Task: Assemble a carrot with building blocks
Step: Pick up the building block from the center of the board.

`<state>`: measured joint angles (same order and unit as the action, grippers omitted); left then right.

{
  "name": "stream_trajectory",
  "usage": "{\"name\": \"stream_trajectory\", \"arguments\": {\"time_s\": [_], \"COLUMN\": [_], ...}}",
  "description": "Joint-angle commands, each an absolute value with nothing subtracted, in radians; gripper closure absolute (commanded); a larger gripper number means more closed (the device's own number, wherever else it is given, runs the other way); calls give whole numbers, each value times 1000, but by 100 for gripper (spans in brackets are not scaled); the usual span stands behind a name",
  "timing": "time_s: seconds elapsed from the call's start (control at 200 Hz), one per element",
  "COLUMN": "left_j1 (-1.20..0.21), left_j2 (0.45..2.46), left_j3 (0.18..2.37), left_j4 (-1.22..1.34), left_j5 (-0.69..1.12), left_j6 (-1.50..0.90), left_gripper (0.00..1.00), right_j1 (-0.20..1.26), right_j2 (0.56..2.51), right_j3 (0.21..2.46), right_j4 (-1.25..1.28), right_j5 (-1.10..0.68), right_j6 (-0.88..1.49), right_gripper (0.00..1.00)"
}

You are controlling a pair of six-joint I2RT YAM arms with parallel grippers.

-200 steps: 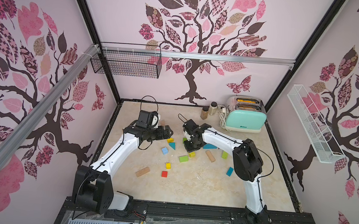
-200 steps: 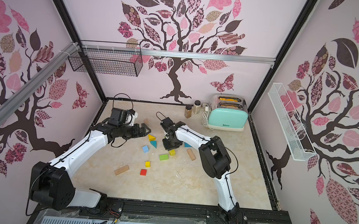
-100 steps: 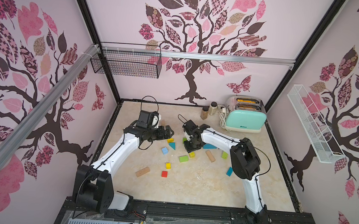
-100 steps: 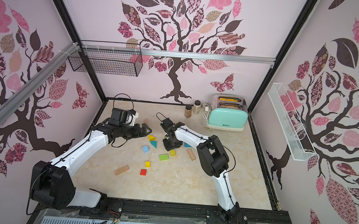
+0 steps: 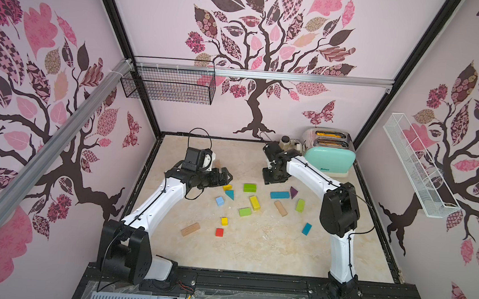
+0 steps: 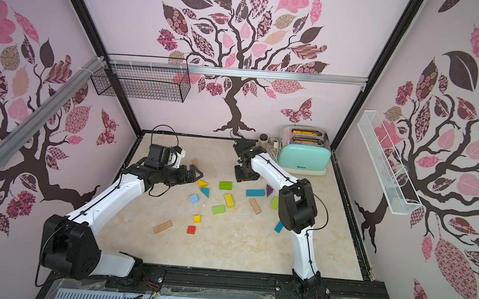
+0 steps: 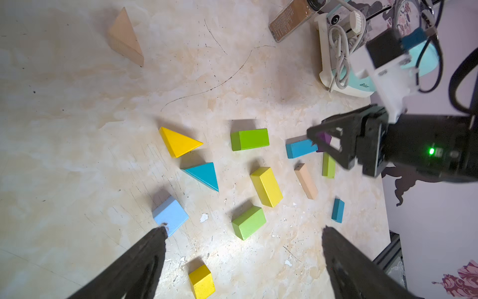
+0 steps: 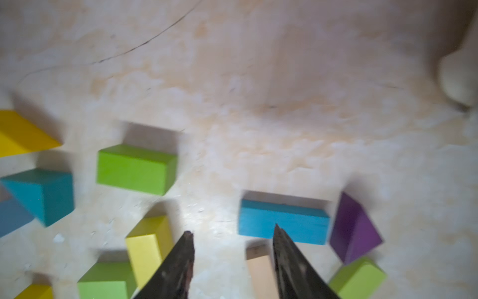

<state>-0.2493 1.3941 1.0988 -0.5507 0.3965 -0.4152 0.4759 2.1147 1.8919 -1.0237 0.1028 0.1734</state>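
Marble tabletop point(image 5: 253, 252), tree-mural walls point(image 5: 161, 16); blocks point(image 5: 249, 187) scattered | left tool point(image 5: 228, 176) wide; right tool point(image 8: 232, 230) half-parted, empty

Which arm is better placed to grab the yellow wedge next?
Left. The left hand is open and close to the yellow wedge. The right hand is open too, but farther off, beyond the green block.

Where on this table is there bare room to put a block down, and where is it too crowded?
Bare: the wide front strip between the red cube, the tan bar and the front rail; also the back, between the tan wedge and the right gripper. Crowded: the middle, around the yellow bar.
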Motion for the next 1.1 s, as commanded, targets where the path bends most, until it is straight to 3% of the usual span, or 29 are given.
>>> {"name": "stream_trajectory", "arguments": {"time_s": [0.0, 0.25, 0.735, 0.92, 1.09], "left_j1": [-249, -249, -249, -249, -249], "left_j2": [1408, 1440, 1480, 1486, 1487], "left_j3": [1128, 1156, 1171, 1170, 1166], "left_j4": [-546, -555, -552, -546, -544], "left_j5": [433, 458, 478, 482, 480], "left_j6": [-392, -380, -374, -380, -382], "left_gripper": [2, 2, 2, 2, 2], "right_j1": [394, 317, 303, 296, 293], "right_j2": [2143, 2185, 2192, 2194, 2198], "right_j3": [1939, 1912, 1782, 1760, 1751], "right_j4": [-1107, -1127, -1088, -1060, -1050], "right_j5": [183, 192, 161, 135, 103], "right_j6": [232, 239, 233, 234, 239], "right_gripper": [50, 47, 46, 51, 64]}}
